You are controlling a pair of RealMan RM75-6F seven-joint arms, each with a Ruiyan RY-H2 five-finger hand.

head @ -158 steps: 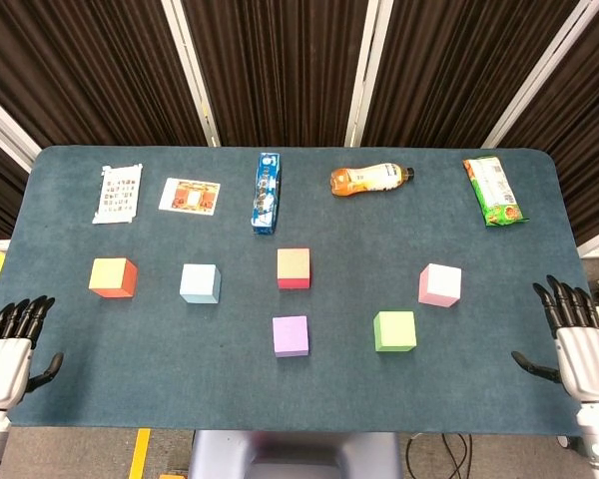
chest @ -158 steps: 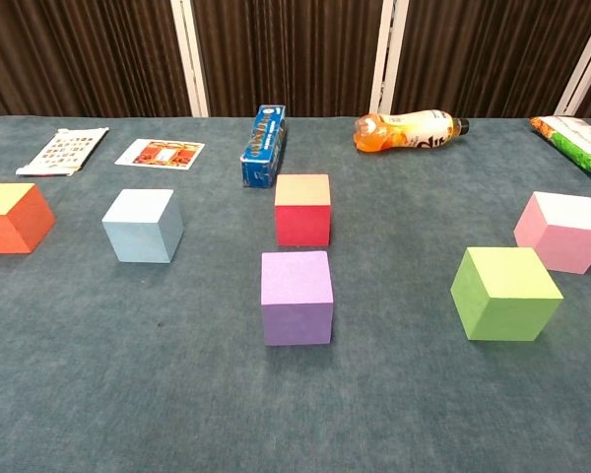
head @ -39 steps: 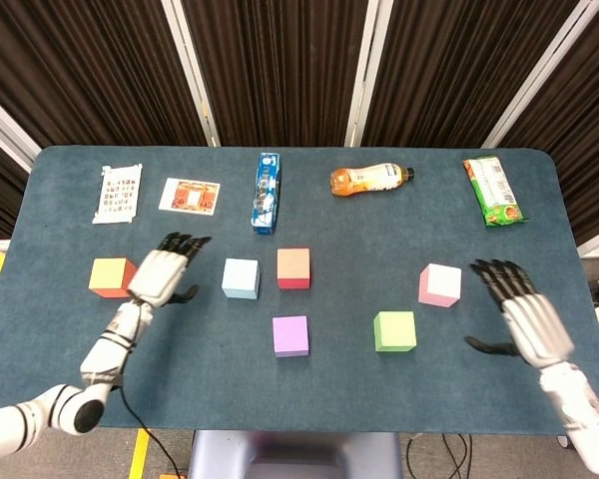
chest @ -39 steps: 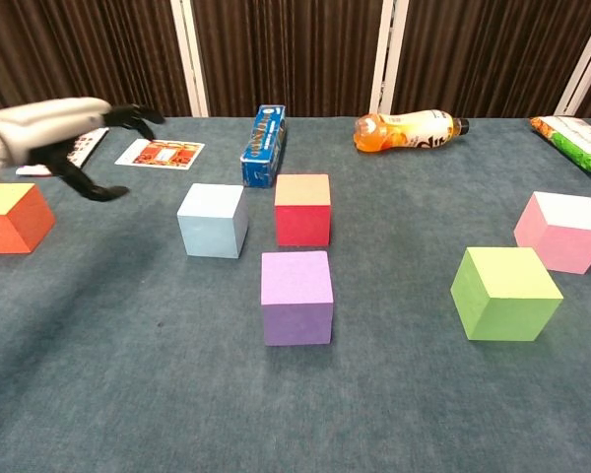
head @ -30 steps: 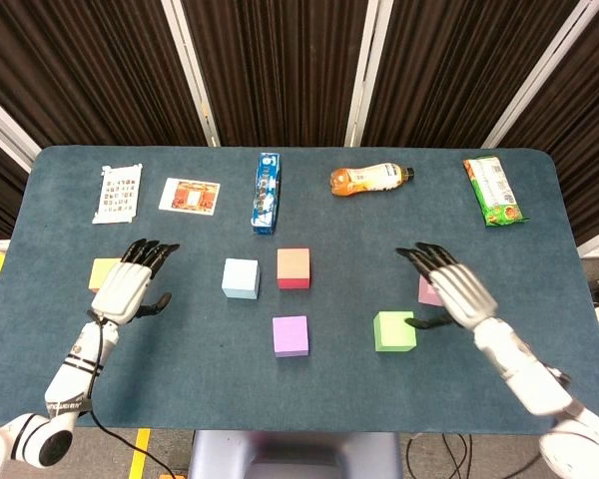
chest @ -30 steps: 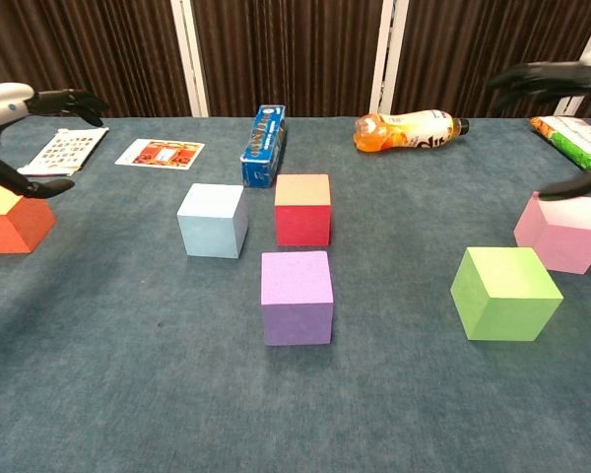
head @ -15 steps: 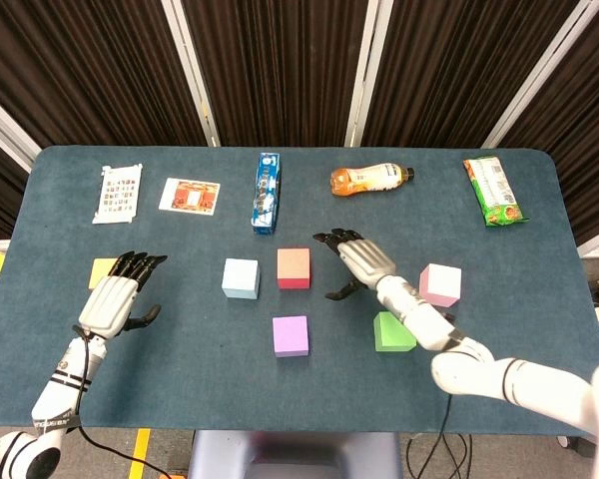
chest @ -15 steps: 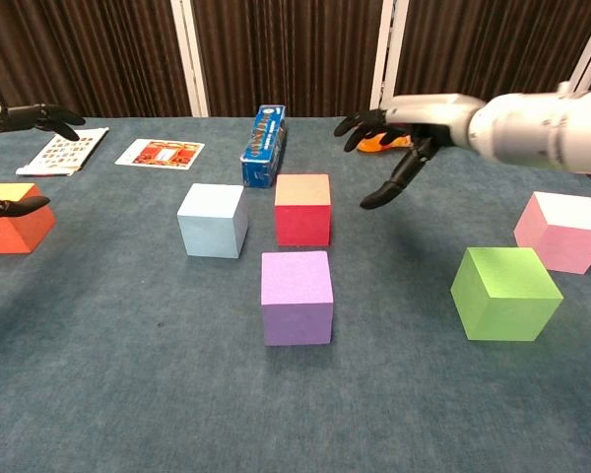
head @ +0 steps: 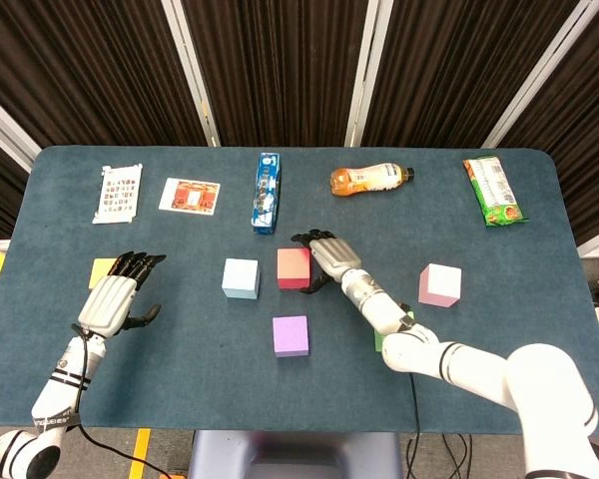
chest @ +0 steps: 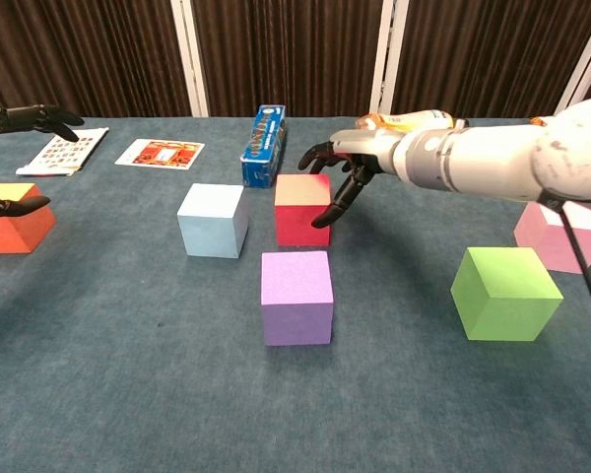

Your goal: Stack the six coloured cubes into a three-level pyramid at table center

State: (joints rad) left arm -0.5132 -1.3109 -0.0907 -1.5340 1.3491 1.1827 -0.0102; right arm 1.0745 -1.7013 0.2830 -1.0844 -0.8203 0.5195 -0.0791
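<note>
Six cubes lie spread on the blue table. The red cube (head: 293,267) (chest: 301,209) sits at the centre with the light blue cube (head: 241,277) (chest: 213,220) to its left and the purple cube (head: 291,335) (chest: 296,296) in front. My right hand (head: 327,257) (chest: 340,168) is open, fingers spread along the red cube's right side, thumb low by its right face. The green cube (chest: 504,293) is mostly hidden under my right arm in the head view. The pink cube (head: 439,284) stands at the right. My left hand (head: 115,294) hovers open over the orange cube (chest: 10,217).
Along the far edge lie a white sheet (head: 118,193), a picture card (head: 190,195), a blue toothpaste box (head: 267,192), an orange drink bottle (head: 369,179) and a green snack packet (head: 494,190). My right forearm stretches diagonally across the table's right half.
My right hand has swept left from beside the pink cube to the red cube's right side. The left hand, after the blue cube shifted right, has drawn back over the orange cube.
</note>
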